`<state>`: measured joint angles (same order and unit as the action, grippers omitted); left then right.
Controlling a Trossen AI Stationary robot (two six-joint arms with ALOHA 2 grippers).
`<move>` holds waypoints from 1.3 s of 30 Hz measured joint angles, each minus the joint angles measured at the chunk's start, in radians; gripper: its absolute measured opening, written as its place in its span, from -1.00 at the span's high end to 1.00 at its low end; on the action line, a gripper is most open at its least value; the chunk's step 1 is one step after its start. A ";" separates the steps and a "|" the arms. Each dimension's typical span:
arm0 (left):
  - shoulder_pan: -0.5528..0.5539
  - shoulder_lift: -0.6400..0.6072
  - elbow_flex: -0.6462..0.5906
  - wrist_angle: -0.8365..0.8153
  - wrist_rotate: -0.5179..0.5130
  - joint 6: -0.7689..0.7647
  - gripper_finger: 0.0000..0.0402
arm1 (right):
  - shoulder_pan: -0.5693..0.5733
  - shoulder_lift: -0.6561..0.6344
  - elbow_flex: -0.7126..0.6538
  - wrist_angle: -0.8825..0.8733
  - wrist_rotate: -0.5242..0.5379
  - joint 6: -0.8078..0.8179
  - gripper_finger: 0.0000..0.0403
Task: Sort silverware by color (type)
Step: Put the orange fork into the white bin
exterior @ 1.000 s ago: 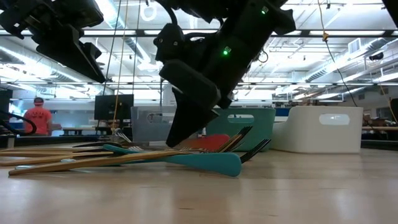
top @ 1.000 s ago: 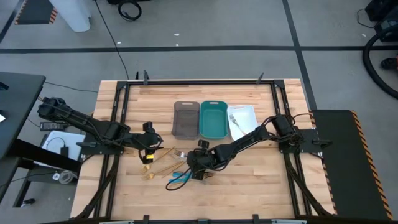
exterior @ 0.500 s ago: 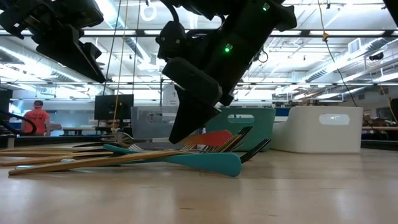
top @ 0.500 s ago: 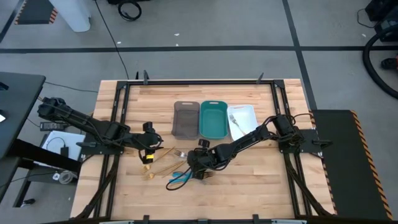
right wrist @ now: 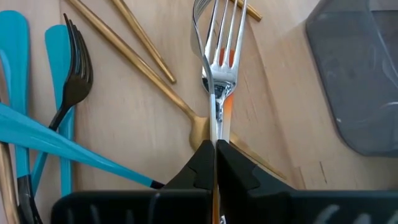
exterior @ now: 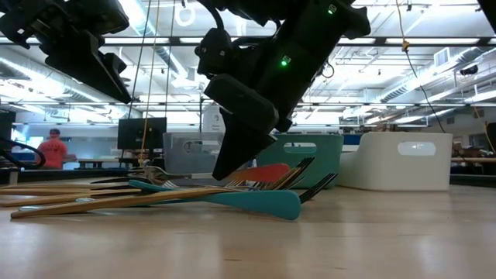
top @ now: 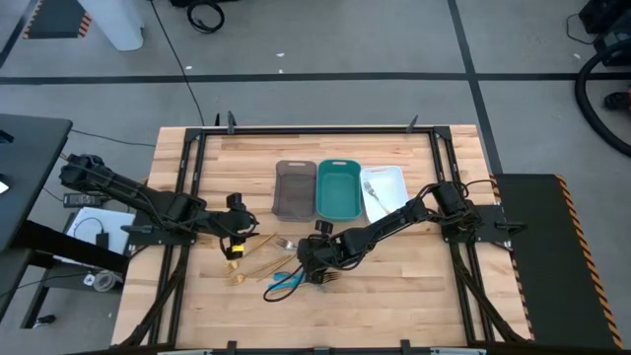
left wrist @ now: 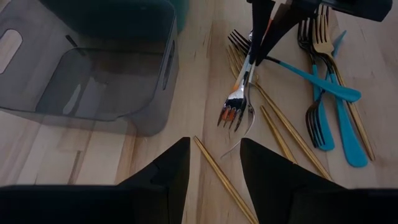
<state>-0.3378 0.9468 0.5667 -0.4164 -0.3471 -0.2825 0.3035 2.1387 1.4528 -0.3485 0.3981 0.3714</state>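
We see gold utensils (left wrist: 292, 148), dark forks with blue handles (left wrist: 317, 118), a silver fork with orange handle (right wrist: 219, 59), and grey-brown (top: 294, 187), teal (top: 337, 189) and white trays (top: 385, 189).

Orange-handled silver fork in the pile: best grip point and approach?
Take the orange-handled silver fork at its narrow neck below the tines, from above, fingers across its thin width. It lies flat over gold pieces, so only the edges are reachable. The right gripper is shut on it there.

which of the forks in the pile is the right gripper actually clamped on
The silver fork with the orange handle. The right gripper is shut on its neck, while the dark fork with the blue handle lies untouched to one side among the gold pieces.
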 joint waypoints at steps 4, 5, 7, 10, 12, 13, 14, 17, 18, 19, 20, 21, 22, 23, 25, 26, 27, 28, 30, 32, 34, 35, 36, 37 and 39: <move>0.000 0.000 0.000 0.000 0.000 0.000 0.25 | 0.000 -0.004 0.000 -0.008 0.001 -0.005 0.94; 0.000 0.000 0.000 0.000 0.000 0.000 0.25 | 0.000 -0.008 0.000 -0.013 0.001 -0.006 0.94; 0.000 0.000 0.000 0.000 0.000 0.000 0.25 | 0.000 -0.018 0.000 -0.011 0.005 -0.007 0.94; 0.000 0.000 0.000 -0.001 0.000 0.000 0.25 | 0.000 -0.037 0.000 -0.020 0.012 -0.013 0.94; 0.000 0.000 0.000 -0.001 0.000 0.000 0.25 | 0.001 -0.050 0.001 -0.026 0.022 -0.016 0.94; 0.000 0.000 0.000 -0.002 0.000 0.000 0.25 | 0.002 -0.057 0.001 -0.032 0.024 -0.019 0.94; 0.000 0.000 0.000 -0.003 0.000 0.000 0.25 | 0.002 -0.061 0.001 -0.038 0.028 -0.022 0.94; 0.000 0.000 0.000 -0.003 0.000 0.000 0.25 | 0.003 -0.081 0.001 -0.049 0.032 -0.027 0.94; 0.000 0.000 0.000 -0.003 0.000 0.000 0.25 | 0.003 -0.089 0.001 -0.050 0.036 -0.031 0.94; 0.000 0.000 0.000 -0.003 0.000 0.000 0.25 | 0.003 -0.097 0.001 -0.059 0.043 -0.033 0.94; 0.000 0.000 0.000 -0.003 0.000 0.000 0.25 | 0.003 -0.107 0.001 -0.070 0.049 -0.034 0.94; 0.000 0.000 0.000 -0.003 0.000 0.000 0.25 | 0.003 -0.118 0.001 -0.074 0.051 -0.035 0.94; 0.000 0.000 0.000 -0.003 0.000 0.000 0.25 | 0.003 -0.129 0.001 -0.076 0.053 -0.038 0.94; 0.000 0.000 0.000 -0.003 0.000 0.000 0.25 | 0.003 -0.142 0.001 -0.075 0.054 -0.046 0.94; 0.000 0.000 0.000 -0.003 0.000 0.000 0.25 | 0.003 -0.165 0.001 -0.076 0.055 -0.058 0.94; 0.000 0.000 0.000 -0.003 0.000 0.000 0.25 | 0.003 -0.177 0.001 -0.080 0.054 -0.063 0.94; 0.000 0.000 0.000 -0.003 0.000 0.000 0.25 | 0.003 -0.188 0.001 -0.087 0.054 -0.070 0.94; 0.000 0.000 0.000 -0.003 0.000 0.000 0.25 | 0.003 -0.200 0.001 -0.094 0.057 -0.077 0.94; 0.000 0.000 0.000 -0.003 0.000 0.000 0.25 | 0.003 -0.226 0.001 -0.115 0.074 -0.084 0.94; 0.000 0.000 0.000 -0.003 0.000 0.000 0.25 | 0.003 -0.250 0.001 -0.146 0.089 -0.086 0.94; 0.000 0.000 0.000 -0.003 0.000 0.000 0.25 | 0.003 -0.270 0.001 -0.174 0.110 -0.087 0.94; 0.000 0.000 0.000 -0.003 0.000 0.000 0.25 | 0.004 -0.280 0.001 -0.188 0.121 -0.087 0.94; 0.000 0.000 0.000 -0.003 0.000 0.000 0.25 | 0.004 -0.290 0.001 -0.203 0.134 -0.087 0.94; 0.000 0.000 0.000 -0.003 0.000 0.000 0.25 | 0.005 -0.301 0.001 -0.215 0.143 -0.087 0.94; 0.000 0.000 0.000 -0.003 0.000 0.000 0.25 | 0.005 -0.316 0.001 -0.243 0.166 -0.085 0.94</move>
<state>-0.3377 0.9470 0.5663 -0.4194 -0.3471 -0.2825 0.3084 1.8226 1.4536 -0.5913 0.5638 0.2864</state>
